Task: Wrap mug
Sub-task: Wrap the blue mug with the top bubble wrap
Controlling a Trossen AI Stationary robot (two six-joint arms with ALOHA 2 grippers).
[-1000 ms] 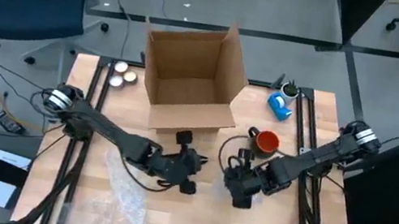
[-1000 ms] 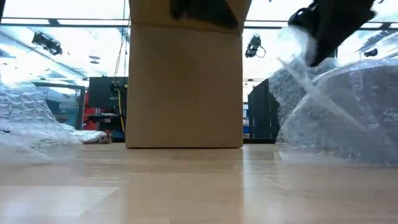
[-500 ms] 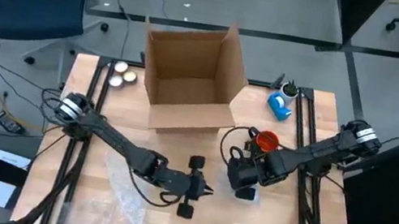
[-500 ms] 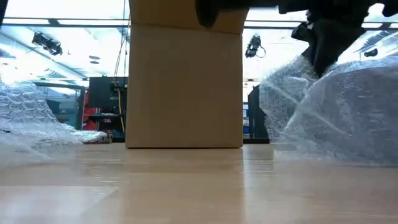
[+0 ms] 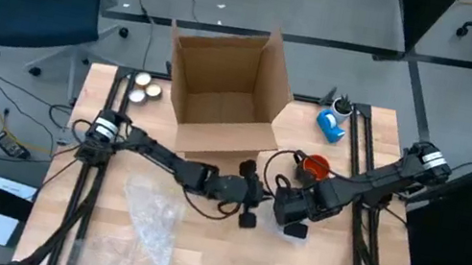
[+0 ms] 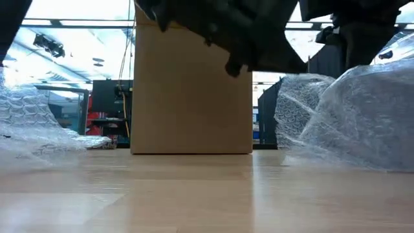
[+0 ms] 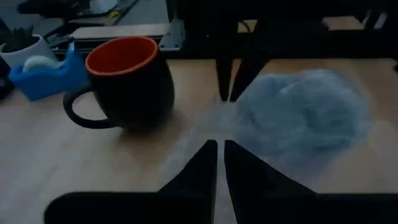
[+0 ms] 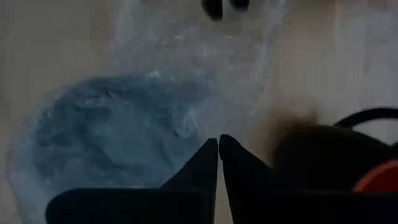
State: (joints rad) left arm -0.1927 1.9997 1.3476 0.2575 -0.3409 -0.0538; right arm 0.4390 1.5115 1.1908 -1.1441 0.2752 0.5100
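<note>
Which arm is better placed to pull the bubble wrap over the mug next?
Probably the right. Its claw sits just above the bubble wrap with the mug directly beside it. The left claw, also over that sheet's edge, faces the mug across bare table, so it better suits anchoring.

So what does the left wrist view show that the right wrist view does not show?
Only the left wrist view shows the whole black mug with its orange inside and handle, and the blue tape dispenser behind it. Only the right wrist view shows the bubble wrap filling much of the picture, spread flat on the wooden table, with just an edge of the mug. Both views show the mug beside the crumpled wrap, and each arm's own jaws nearly closed over the wrap.
</note>
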